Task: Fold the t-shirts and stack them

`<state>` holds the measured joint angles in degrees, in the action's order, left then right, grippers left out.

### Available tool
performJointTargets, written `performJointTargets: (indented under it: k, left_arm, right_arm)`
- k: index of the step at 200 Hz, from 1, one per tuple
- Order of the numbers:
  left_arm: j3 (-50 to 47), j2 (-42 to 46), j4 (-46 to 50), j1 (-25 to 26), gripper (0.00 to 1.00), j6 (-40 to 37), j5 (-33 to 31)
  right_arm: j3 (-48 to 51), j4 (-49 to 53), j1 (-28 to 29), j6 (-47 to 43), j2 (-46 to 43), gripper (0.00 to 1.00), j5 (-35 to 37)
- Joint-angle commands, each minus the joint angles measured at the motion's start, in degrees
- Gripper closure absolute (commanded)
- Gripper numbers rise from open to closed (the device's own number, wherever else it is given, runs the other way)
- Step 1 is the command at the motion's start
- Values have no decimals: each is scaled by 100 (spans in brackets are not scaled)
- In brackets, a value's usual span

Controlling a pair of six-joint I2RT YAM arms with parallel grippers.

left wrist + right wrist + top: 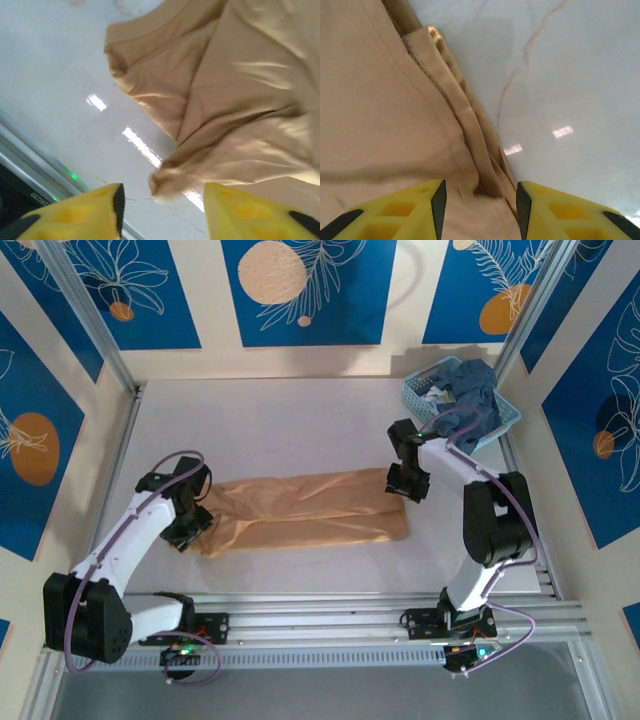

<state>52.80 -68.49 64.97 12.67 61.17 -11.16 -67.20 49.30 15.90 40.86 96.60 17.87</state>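
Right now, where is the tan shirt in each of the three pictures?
Top external: tan shirt lies stretched sideways at centre.
Left wrist: tan shirt fills the upper right.
Right wrist: tan shirt covers the left half, stitched edge down the middle.
Shared landmark: the glossy white table beside it.

My tan-orange t-shirt (300,508) is lying flat on the counter (280,430), folded lengthwise into one long strip running from my left claw (192,528) across to my right claw (405,485). The collar end is bunched up by the left claw, and the stitched hem layers sit under the right one. The denim-blue t-shirts (470,395) are a rumpled heap well behind my right claw.
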Motion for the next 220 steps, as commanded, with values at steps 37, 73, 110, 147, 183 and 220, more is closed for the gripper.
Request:
performJointTargets:
  k: [37, 73, 110, 147, 183, 220]
  left_arm:
    - [920, -890, -1431, -1072, 41, -1317, 591]
    - [1534, -2403, -2287, -1556, 42, -2099, 1302]
    - [1874, -3209, -2620, -1852, 45, -2359, 1395]
    - [2162, -3713, -2361, -1867, 54, -2534, 1169]
    - [2061, -3821, -2629, -1941, 78, -2485, 1136]
    - [2287, -4001, -2490, -2085, 100, -2565, 859]
  right_arm:
    - [-57, -636, -171, 102, -412, 74, -839]
    - [-591, -1007, -261, 125, 449, 81, -1585]
    - [-970, -921, -305, 181, 1127, 82, -1633]
    - [-1205, -732, -317, 235, 1484, 80, -1451]
    - [-1391, -600, -354, 339, 1768, 80, -1380]
    - [-1588, -297, -443, 326, 1954, 83, -1005]
